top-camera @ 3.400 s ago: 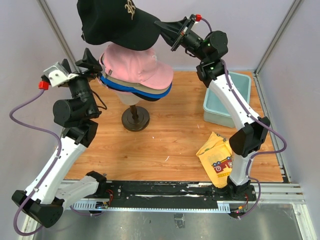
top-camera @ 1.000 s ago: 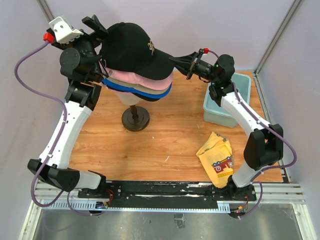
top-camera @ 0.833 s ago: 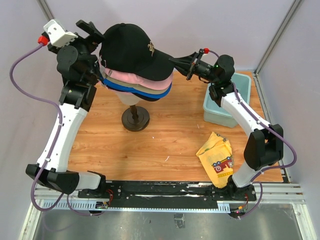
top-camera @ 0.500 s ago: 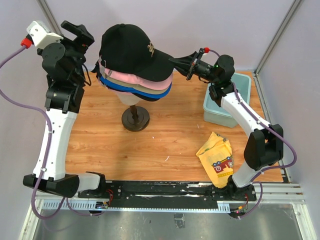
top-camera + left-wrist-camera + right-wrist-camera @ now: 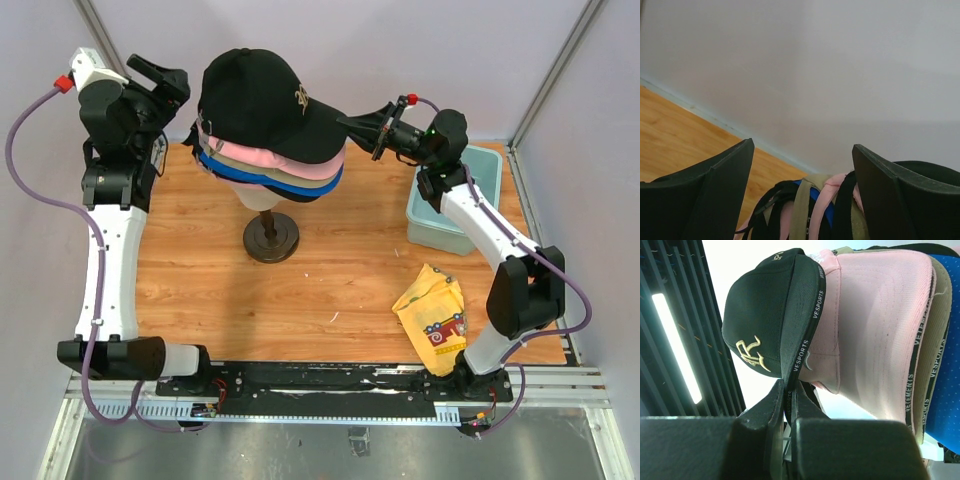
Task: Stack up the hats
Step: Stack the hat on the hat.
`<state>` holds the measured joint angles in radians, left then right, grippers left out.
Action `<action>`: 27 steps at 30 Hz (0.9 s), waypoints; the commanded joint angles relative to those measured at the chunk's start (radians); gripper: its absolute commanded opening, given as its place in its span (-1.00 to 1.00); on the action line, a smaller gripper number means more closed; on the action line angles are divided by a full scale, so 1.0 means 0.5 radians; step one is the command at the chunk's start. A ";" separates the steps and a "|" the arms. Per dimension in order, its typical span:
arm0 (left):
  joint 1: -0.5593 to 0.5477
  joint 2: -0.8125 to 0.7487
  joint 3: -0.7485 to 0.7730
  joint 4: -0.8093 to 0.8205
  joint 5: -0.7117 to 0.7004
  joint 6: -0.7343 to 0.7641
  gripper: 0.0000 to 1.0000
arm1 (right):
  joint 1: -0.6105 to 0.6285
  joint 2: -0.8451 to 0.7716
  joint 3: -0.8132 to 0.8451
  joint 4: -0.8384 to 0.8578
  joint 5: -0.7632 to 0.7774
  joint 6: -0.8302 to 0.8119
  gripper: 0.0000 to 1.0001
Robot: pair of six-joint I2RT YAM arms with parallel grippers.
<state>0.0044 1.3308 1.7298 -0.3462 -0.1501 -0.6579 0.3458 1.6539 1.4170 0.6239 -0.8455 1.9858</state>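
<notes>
The stack looks almost finished. The black cap (image 5: 255,95) sits on top of the pink cap (image 5: 262,152), with the tan cap (image 5: 310,180) and the blue cap (image 5: 240,175) under them, all on the mannequin head (image 5: 262,200). It seems that only the release is left. The right hand (image 5: 348,122) reaches in from the right side, its fingers clamped on the brim of the black cap. The left hand (image 5: 168,80) is raised behind the stack with its fingers apart. It holds nothing and is near the back straps without touching them.

Bright, even overhead light; soft shadows.
</notes>
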 commanded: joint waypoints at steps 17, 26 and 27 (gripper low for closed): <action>0.267 -0.095 -0.391 0.461 0.983 -0.487 0.55 | 0.026 0.134 0.082 -0.094 -0.149 -0.170 -0.99; 0.300 -0.196 -0.443 0.479 1.011 -0.503 0.57 | 0.026 0.172 0.118 -0.126 -0.165 -0.207 -0.99; 0.302 -0.200 -0.441 0.484 1.020 -0.507 0.57 | 0.026 0.177 0.122 -0.129 -0.166 -0.209 -0.99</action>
<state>0.1413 1.2686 1.5215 -0.1493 0.3225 -0.9024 0.3458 1.7100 1.4597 0.6155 -0.8715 1.9476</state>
